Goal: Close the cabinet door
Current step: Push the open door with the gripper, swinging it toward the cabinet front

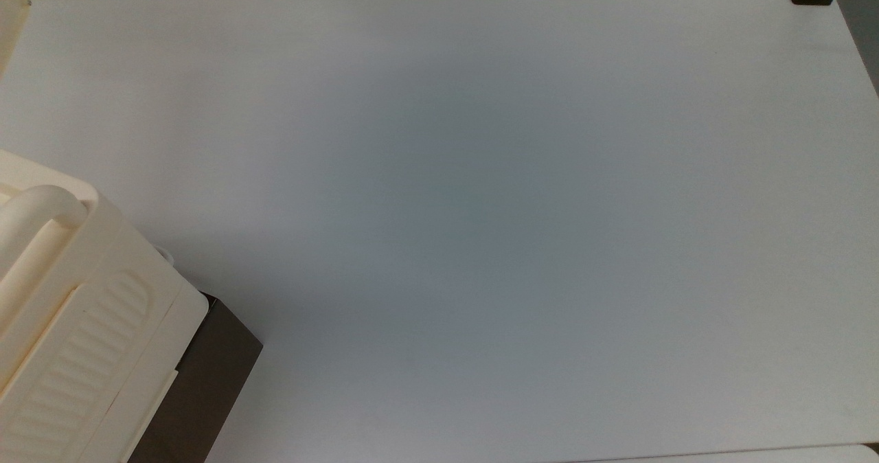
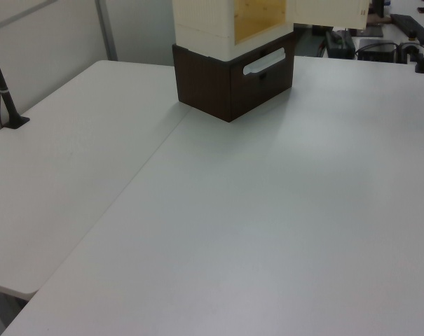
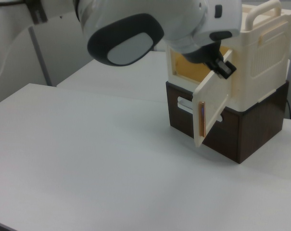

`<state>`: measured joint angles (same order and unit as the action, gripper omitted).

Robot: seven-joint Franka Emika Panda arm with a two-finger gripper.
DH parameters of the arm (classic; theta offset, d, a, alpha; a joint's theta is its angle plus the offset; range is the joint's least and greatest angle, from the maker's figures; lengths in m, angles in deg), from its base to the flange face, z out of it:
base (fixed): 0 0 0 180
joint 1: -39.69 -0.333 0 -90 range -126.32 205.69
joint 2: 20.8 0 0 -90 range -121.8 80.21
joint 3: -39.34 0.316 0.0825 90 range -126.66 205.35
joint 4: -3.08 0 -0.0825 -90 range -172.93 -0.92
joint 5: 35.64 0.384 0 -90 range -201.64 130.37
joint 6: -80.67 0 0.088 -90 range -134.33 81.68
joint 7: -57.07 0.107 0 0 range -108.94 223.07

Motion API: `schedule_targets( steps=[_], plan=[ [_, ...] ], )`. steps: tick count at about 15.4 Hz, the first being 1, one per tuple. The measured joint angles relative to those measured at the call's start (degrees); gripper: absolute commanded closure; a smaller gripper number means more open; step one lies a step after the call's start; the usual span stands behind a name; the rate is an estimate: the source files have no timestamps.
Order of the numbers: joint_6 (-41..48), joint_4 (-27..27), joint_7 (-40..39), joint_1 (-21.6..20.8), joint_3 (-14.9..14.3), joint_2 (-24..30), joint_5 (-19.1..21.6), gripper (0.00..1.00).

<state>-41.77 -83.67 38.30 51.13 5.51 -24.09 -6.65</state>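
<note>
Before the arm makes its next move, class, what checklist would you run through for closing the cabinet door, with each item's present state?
1. Flat cream-yellow cabinet door shut: not ok, it stands swung open.
2. Black two-finger gripper at the door: ok, by its top edge in the right view.
3. Gripper touching the door: cannot tell.
4. Yellow-lined opening free of obstruction: cannot tell, the arm covers part.
5. White table beside the door free of obstacles: ok.
6. Cream moulded cabinet body seated on the dark brown base: ok.
</note>
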Motion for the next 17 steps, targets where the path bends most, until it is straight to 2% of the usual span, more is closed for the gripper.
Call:
schedule_targets(
  steps=[3, 7, 9, 14, 17],
  plan=[
    [-0.01, -0.65, -1.38, 0.2, 0.0, -1.03, -2.13, 1.0],
    [-0.01, -1.34, -3.95, 0.16, 0.04, -1.86, -8.59, 1.0],
    [-0.01, -1.53, -4.93, -0.14, 0.22, -2.63, -10.22, 1.0],
    [-0.01, -2.07, -5.05, -1.71, 1.06, -4.88, -10.72, 1.0],
    [-0.01, -2.22, -5.05, -2.1, 2.15, -5.45, -9.71, 1.0]
  ],
)
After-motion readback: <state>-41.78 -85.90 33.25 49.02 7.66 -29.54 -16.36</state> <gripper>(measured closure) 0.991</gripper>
